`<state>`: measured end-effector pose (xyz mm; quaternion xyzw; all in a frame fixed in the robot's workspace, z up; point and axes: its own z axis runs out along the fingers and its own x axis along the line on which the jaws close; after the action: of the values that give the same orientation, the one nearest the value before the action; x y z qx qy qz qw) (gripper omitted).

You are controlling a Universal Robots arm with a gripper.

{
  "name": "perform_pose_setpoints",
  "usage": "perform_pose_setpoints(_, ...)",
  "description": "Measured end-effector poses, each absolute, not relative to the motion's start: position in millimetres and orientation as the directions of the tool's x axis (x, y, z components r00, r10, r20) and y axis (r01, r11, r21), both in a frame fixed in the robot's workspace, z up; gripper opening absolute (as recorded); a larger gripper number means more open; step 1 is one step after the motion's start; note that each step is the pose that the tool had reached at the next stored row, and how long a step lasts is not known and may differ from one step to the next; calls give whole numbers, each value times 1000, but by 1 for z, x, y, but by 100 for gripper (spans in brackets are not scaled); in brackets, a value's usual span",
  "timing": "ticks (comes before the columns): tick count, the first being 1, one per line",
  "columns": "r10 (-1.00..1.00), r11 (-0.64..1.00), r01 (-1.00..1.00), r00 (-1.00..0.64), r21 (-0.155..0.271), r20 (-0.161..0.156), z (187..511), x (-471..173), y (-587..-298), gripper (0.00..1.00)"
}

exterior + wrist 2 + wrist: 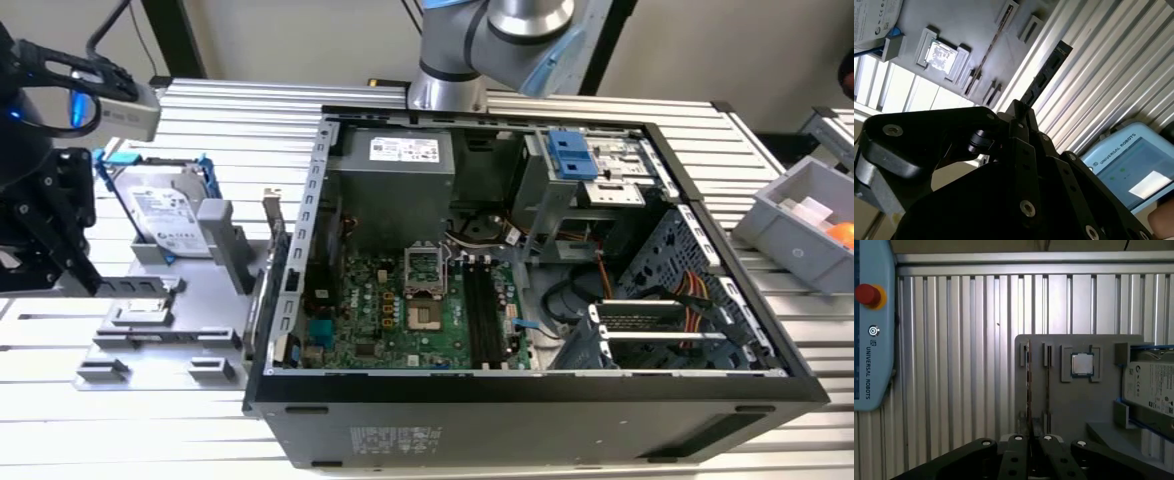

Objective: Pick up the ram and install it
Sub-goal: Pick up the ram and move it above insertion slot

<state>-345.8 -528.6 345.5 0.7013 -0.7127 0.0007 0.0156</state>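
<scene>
On the gray fixture plate (1079,405), a ram (1028,390) stick stands on edge in its slot, near a white-labelled hard drive (1149,385). Close by, the gripper (1034,439) has its fingers closed on another ram stick.

Black screw-studded pincer (1032,440), grey-blue arm (514,25).
</scene>
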Motion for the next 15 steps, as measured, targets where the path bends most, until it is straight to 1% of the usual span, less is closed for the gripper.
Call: perform_pose_setpoints(15,-1000,16,-1000,-16,21,23,360,-346,-529,0)
